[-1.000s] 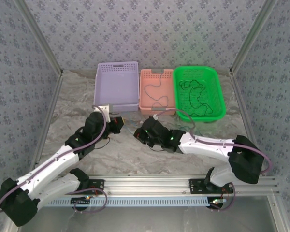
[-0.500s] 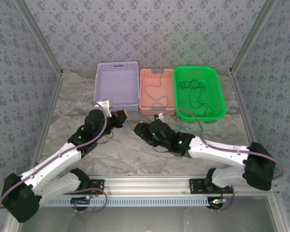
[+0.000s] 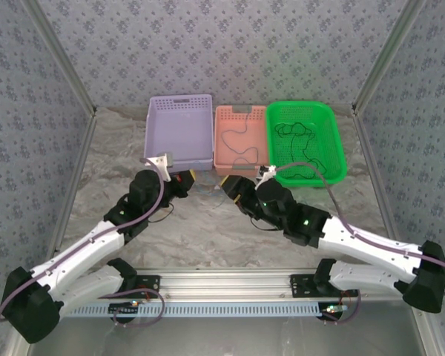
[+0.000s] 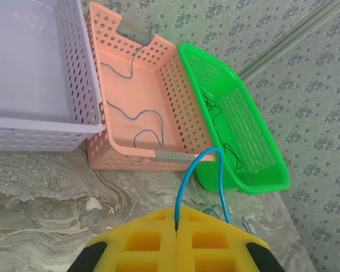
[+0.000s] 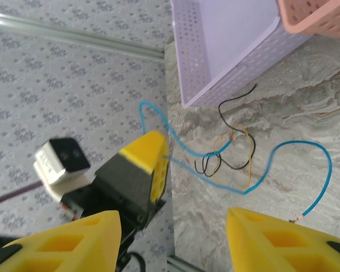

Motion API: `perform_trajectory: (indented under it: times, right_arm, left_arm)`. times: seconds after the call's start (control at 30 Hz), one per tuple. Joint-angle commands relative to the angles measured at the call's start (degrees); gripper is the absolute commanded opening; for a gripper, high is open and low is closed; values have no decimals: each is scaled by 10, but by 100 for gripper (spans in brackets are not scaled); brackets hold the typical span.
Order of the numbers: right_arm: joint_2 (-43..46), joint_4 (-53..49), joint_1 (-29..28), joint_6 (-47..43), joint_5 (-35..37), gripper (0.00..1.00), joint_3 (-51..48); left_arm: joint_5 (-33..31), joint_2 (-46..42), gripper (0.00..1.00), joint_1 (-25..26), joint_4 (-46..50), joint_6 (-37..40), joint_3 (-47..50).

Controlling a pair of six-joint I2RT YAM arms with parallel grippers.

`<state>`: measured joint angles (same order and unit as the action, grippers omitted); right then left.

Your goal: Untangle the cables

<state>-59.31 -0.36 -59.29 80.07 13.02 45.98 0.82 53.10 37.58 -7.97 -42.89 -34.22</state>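
Observation:
My left gripper [image 4: 176, 220] is shut on a thin blue cable [image 4: 214, 152] that arcs up out of the pinched yellow pads and drops back to the table. In the right wrist view that left gripper [image 5: 152, 164] hangs above the marble with the blue cable [image 5: 272, 164] trailing to a loose bare end. A small knot of black, yellowish and blue cables [image 5: 233, 152] lies beside the purple basket. My right gripper [image 5: 174, 220] is open above the table with nothing between its fingers. From above, the left gripper [image 3: 184, 180] and right gripper [image 3: 233, 187] face each other in front of the baskets.
Three baskets stand in a row at the back: purple [image 3: 179, 152], pink [image 3: 221, 141] holding a thin cable [image 3: 237, 142], green [image 3: 340, 159] holding a black cable [image 3: 300, 144]. Patterned walls close in both sides.
My right gripper has opened and its arm has swung right and toward the baskets. The left gripper has stayed shut on the blue cable, shifted slightly.

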Motion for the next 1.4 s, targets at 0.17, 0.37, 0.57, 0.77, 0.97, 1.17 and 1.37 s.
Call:
perform_trajectory:
  times: [0.17, 0.37, 0.57, 0.77, 0.97, 1.17, 1.37]
  right_arm:
    - [-98, 115, 12, 69, -41, 53, 21]
    - [-115, 127, 19, 67, -36, 47, 28]
    - [-125, 169, 28, 98, -33, 48, 2]
    - [-136, 180, 33, 114, -27, 45, 7]
    - [-130, 161, 48, 116, -19, 32, 3]
    - [-122, 141, 59, 107, -12, 11, 4]
    - [-96, 71, 92, 25, -12, 0, 45]
  left_arm:
    - [12, -14, 0, 8, -38, 11, 8]
    - [10, -17, 0, 15, -35, 14, 8]
    - [7, -19, 0, 20, -43, 11, 13]
    - [4, -17, 0, 28, -48, 9, 14]
    - [0, -22, 0, 33, -45, 11, 17]
    - [1, -18, 0, 46, -44, 18, 18]
    - [13, -12, 0, 65, -33, 34, 19]
